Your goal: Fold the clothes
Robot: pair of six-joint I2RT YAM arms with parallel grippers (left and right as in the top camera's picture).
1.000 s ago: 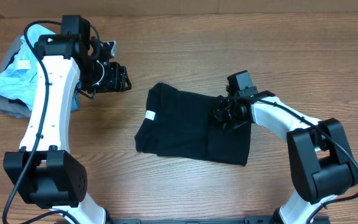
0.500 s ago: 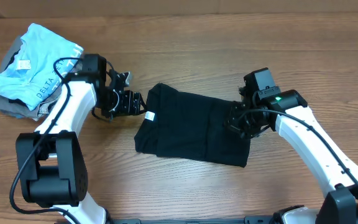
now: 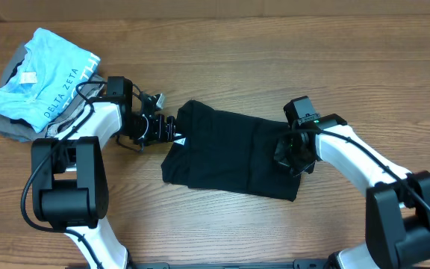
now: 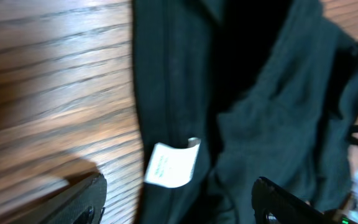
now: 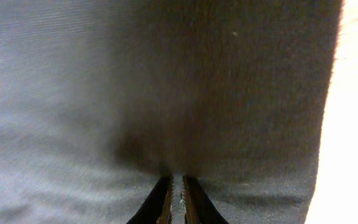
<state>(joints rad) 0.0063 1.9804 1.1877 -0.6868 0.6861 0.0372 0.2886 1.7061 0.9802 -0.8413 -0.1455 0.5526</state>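
The black T-shirt [image 3: 230, 153] lies folded flat in the middle of the table, its white tag [image 3: 179, 137] at the left edge. My left gripper [image 3: 172, 131] sits low at that edge, open. In the left wrist view its fingers straddle the shirt's hem [image 4: 166, 93] and the tag [image 4: 171, 163], with the gripper [image 4: 178, 190] not touching cloth that I can see. My right gripper [image 3: 293, 155] is over the shirt's right part. In the right wrist view its fingers [image 5: 177, 186] stand almost together, tips down on the dark fabric [image 5: 166, 81], with no gathered fold visible.
A light blue garment printed DELTA ZETA [image 3: 43, 75] lies on grey garments [image 3: 13, 128] at the far left. Bare wooden table [image 3: 275, 67] surrounds the shirt. The left arm stretches between that pile and the shirt.
My left gripper has swung from beside the pile to the shirt's left edge and opened wider. My right gripper has shifted slightly right and toward the front on the shirt; the shirt keeps its shape.
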